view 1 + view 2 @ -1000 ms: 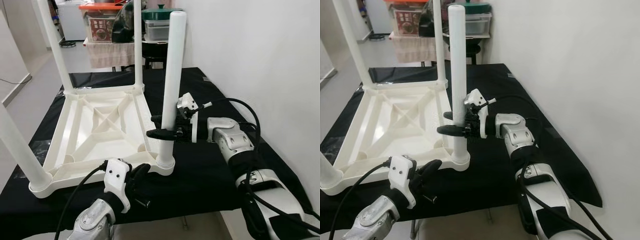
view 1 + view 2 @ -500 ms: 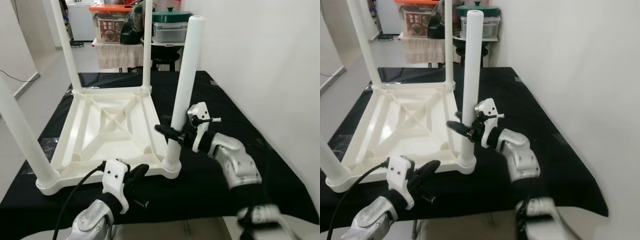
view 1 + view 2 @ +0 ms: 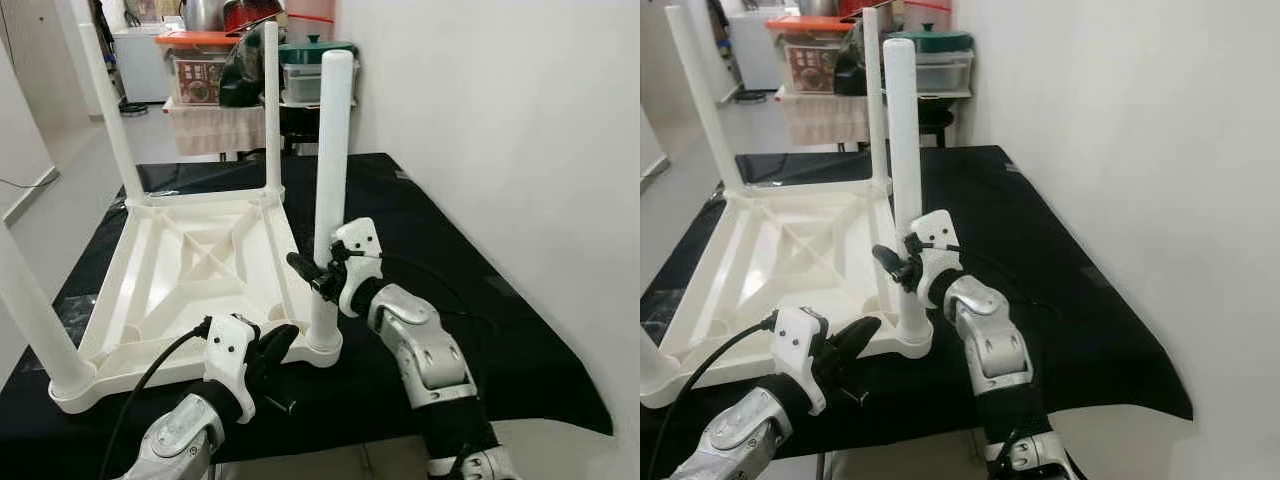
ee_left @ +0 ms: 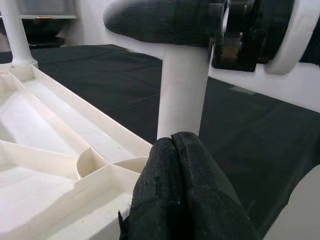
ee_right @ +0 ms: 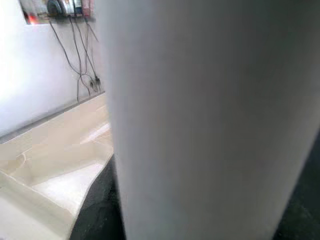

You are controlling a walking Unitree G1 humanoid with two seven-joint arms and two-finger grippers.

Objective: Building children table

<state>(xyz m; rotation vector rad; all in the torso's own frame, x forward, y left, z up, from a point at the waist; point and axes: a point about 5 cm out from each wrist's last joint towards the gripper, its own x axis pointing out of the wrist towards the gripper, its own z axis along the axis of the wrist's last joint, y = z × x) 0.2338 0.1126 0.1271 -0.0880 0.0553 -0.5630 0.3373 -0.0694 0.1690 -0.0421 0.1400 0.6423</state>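
White plastic leg (image 3: 330, 180) looks light but slick, so keep your right gripper (image 3: 318, 277) fingers pinching it low while left gripper (image 3: 272, 347), fingers pressed together, hovers empty by the tabletop (image 3: 190, 270).

Bright even indoor light, head views sharp; right wrist view blurred, close-up defocused.

Storage box (image 3: 197, 72) label: printed, perhaps characters, too small and blurred to read
Table parts, grippers: no readable text
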